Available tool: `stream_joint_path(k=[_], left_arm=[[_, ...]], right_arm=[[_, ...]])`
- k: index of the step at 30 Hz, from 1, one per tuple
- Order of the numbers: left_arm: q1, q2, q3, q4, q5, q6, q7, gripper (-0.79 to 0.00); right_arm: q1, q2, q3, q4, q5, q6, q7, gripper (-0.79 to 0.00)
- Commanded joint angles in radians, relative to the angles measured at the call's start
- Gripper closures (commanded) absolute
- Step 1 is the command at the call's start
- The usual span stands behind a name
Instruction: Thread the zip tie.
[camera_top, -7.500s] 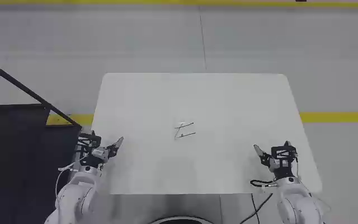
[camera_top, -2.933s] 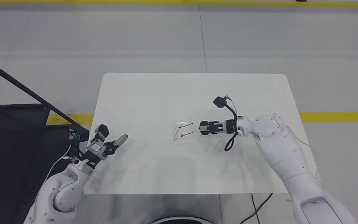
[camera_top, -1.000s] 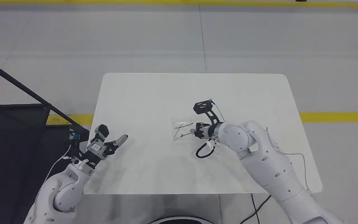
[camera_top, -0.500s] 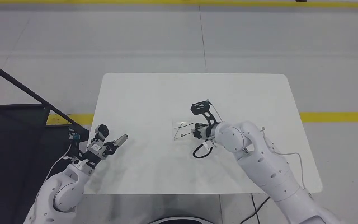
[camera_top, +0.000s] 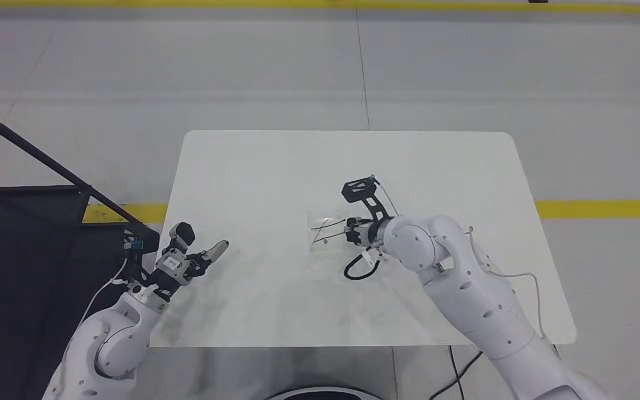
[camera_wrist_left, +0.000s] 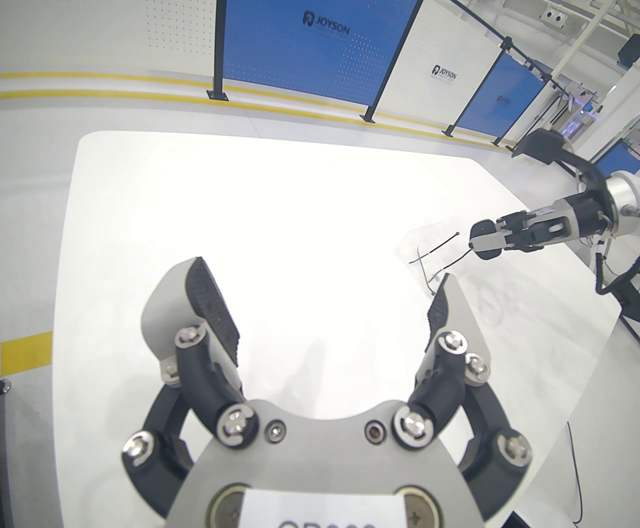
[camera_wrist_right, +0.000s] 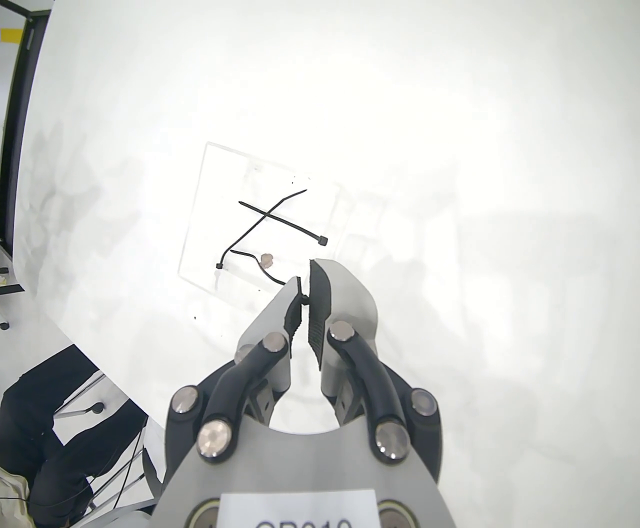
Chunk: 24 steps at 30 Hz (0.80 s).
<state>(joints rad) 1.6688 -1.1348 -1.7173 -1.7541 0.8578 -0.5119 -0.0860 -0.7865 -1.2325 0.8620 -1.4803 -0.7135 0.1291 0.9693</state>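
Observation:
Thin black zip ties (camera_top: 328, 232) lie crossed on a small clear plate (camera_top: 316, 218) near the middle of the white table (camera_top: 260, 180). In the right wrist view one straight zip tie (camera_wrist_right: 282, 222) with a square head crosses another strand. A curved zip tie (camera_wrist_right: 260, 265) runs from the plate into my right gripper (camera_wrist_right: 304, 280), which is closing on its end. From above, the right gripper (camera_top: 347, 236) sits at the plate's right edge. My left gripper (camera_wrist_left: 322, 280) stands open and empty over the table's front left edge (camera_top: 205, 255); the right gripper (camera_wrist_left: 475, 242) shows far off.
A small pinkish speck (camera_wrist_right: 266, 259) sits on the clear plate (camera_wrist_right: 210, 200). A black cable (camera_top: 355, 268) hangs from the right wrist over the table. A dark panel with a black rail (camera_top: 40, 260) stands off the table's left side.
The right arm came from the table's front right corner to the zip ties and is closing on one end. Over the last half second it barely shifted. The left arm shifted and turned a little earlier, and is now still.

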Motion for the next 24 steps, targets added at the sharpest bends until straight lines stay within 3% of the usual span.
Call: stream_joint_path(k=[1,7,12,18,24], left_arm=[[0.0,0.0,0.0,0.0,0.0,0.0,0.0,-0.785],[0.0,0.0,0.0,0.0,0.0,0.0,0.0,-0.785],[0.001,0.0,0.001,-0.017,-0.015,0.006,-0.005,-0.785],[0.005,0.003,-0.006,-0.056,-0.086,-0.029,-0.057,-0.785],[0.006,0.015,-0.022,-0.071,-0.28,-0.128,-0.212,-0.785]], right_arm=[[-0.008,0.002,0.01,-0.011,-0.004,-0.002,-0.003,0.0],[-0.052,0.014,0.066,-0.063,0.017,-0.049,-0.022,0.0],[-0.11,0.036,0.153,-0.138,0.063,-0.17,-0.033,0.0],[-0.228,0.072,0.248,-0.269,0.007,-0.405,-0.082,0.0],[-0.356,0.102,0.322,-0.363,-0.066,-0.616,-0.173,0.0]])
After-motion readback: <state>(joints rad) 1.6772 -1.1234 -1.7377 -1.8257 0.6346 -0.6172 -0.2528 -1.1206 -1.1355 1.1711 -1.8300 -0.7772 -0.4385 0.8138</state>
